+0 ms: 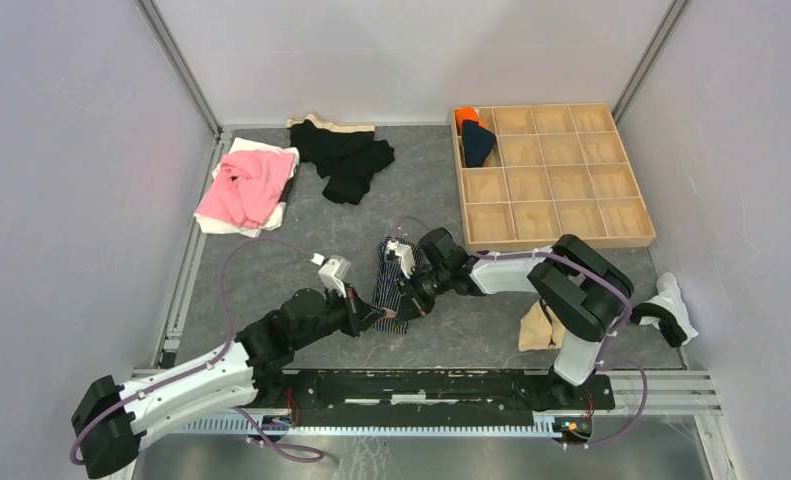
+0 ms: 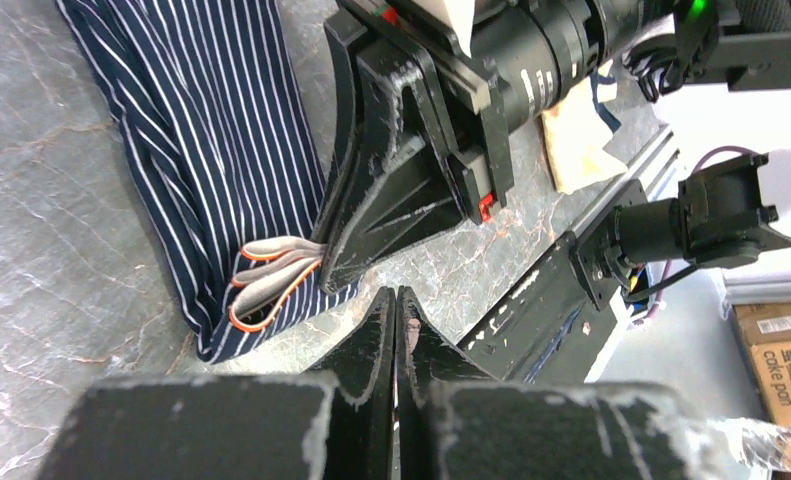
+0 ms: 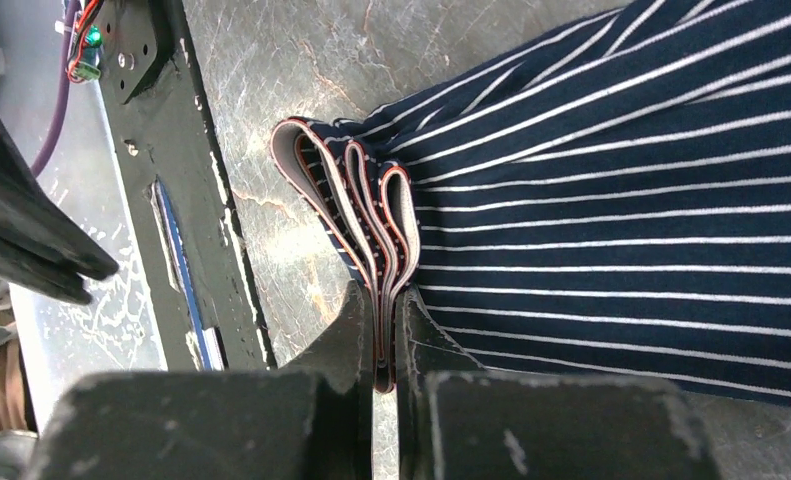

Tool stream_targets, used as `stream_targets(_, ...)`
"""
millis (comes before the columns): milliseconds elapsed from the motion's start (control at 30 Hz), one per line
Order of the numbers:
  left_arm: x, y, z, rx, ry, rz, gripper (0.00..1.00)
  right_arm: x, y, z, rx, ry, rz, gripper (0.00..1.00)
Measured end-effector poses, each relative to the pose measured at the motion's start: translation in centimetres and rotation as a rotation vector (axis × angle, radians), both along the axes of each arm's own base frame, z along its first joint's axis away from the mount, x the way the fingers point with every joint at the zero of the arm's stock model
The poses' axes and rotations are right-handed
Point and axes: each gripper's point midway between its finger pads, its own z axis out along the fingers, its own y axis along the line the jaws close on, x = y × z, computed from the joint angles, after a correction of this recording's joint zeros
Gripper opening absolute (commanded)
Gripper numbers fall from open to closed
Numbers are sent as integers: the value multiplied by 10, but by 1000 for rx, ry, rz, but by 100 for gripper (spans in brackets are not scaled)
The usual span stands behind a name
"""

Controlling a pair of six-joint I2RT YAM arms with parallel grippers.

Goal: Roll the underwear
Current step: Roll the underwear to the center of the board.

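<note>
Now the navy striped briefs (image 3: 621,200) lie folded into a long strip on the table (image 1: 471,320) between the two arms, with the grey, orange-edged waistband (image 3: 371,200) stacked in layers at the near end. The right gripper (image 3: 386,340) is clamped on those layers, low at the tabletop, while the left gripper (image 2: 395,310) is closed on nothing, its tips just beside the right fingers. A white pair (image 1: 673,295) lies by the right arm's base, and an orange roll (image 1: 467,118) and a navy roll (image 1: 478,143) sit in the tray's (image 1: 561,243) far-left cells.
</note>
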Motion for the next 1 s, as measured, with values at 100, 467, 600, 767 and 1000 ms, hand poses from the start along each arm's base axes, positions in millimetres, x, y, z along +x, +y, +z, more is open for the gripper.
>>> stream_targets(100,-4,-4,-6,10,6,-28,2,2,-1,-1,-4,23,-20,3)
stream_targets(467,-11,-17,-38,70,47,-81,2,3,-2,-2,-2,53,-37,3)
stream_targets(600,-3,-15,-44,78,34,-40,2,3,-3,-2,-2,54,-37,3)
stream_targets(767,7,-12,-50,94,18,15,2,4,-3,-2,-2,54,-37,2)
stream_targets(1000,10,-6,-73,134,49,57,2,4,-3,-2,-2,53,-37,4)
